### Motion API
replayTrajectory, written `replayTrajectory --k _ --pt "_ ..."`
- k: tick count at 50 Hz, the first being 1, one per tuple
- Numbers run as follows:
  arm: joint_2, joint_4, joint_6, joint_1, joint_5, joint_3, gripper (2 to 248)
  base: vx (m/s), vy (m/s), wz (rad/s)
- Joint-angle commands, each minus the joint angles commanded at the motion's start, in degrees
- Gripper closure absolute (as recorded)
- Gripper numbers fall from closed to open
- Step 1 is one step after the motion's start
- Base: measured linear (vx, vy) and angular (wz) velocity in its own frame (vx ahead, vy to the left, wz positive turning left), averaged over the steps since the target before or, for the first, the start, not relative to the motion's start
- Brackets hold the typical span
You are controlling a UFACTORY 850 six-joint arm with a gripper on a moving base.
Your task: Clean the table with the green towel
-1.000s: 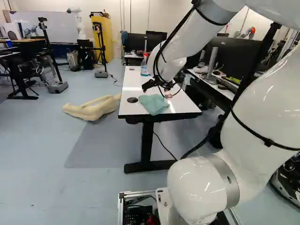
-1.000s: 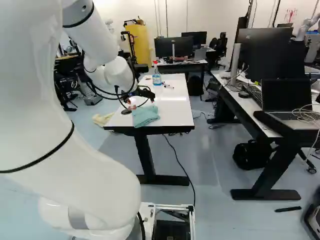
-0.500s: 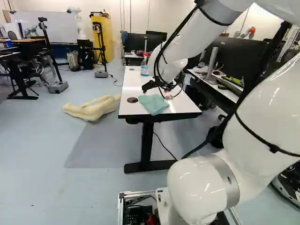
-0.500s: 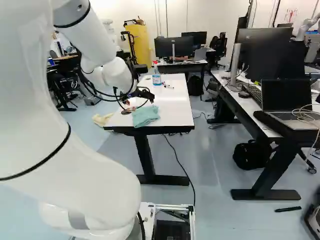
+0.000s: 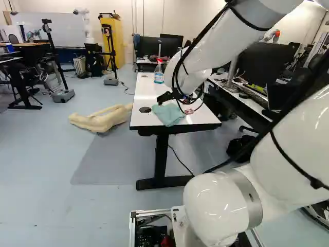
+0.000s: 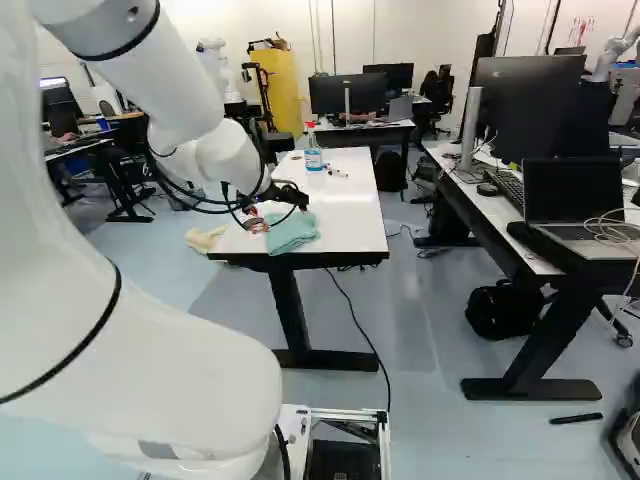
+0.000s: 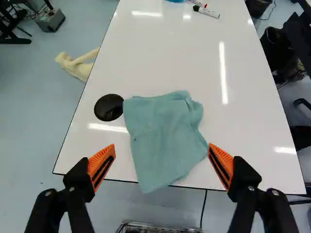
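- The green towel lies loosely spread, with folds at its far side, at the near edge of the white tabletop; one corner of it reaches past that edge, a little nearer the left corner than the right.
- The end effector has its fingers spread wide, with nothing pinched; in the wrist view the towel shows between and ahead of their tips, though I cannot tell how high they are above it.
- A round black disc sits in the tabletop right beside the towel, toward the left edge.
- Toward the far edge stands a spray bottle, upright, with a red top, and a white marker lies near it.
- On the floor, off the left edge, lies a soft cream-coloured thing.
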Motion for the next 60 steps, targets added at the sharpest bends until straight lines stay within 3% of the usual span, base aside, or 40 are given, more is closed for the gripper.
replayTrajectory --k 15,38,60 --pt "2.96 0.00 0.00 -0.89 0.00 2.56 3 0.000 0.000 0.000" --pt "2.97 0.00 0.00 -0.99 1.49 3.27 3 0.000 0.000 0.000" --pt "2.99 0.00 0.00 -1.30 6.08 5.45 3 0.000 0.000 0.000"
